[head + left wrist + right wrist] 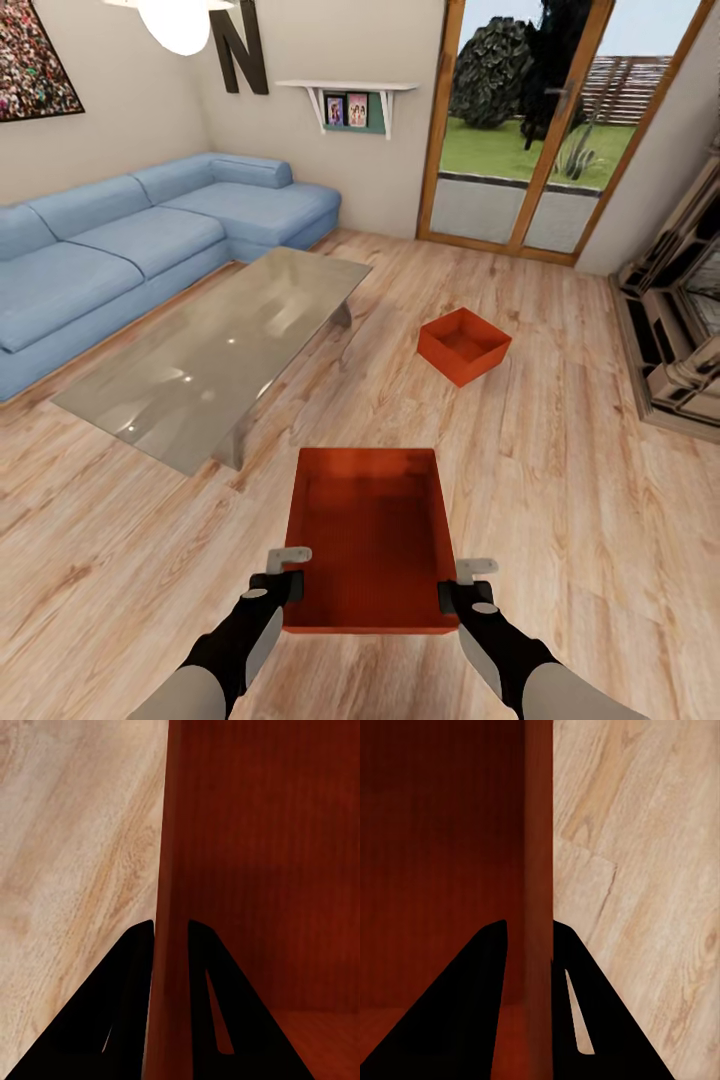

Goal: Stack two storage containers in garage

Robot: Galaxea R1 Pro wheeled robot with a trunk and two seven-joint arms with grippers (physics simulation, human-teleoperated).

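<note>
Partly cropped arms, end effectors clamping container (368, 540) walls

Near container (366, 540) btwn both grippers; 2nd container (463, 346) beyond, right of table (215, 350).

The left gripper (290, 568) and right gripper (462, 580) clamp opposite side walls of the near red bin (368, 540) over the wood floor (560, 480). A second red bin (463, 345) sits beyond, near the glass table (215, 350) and blue sofa (130, 250).
</note>
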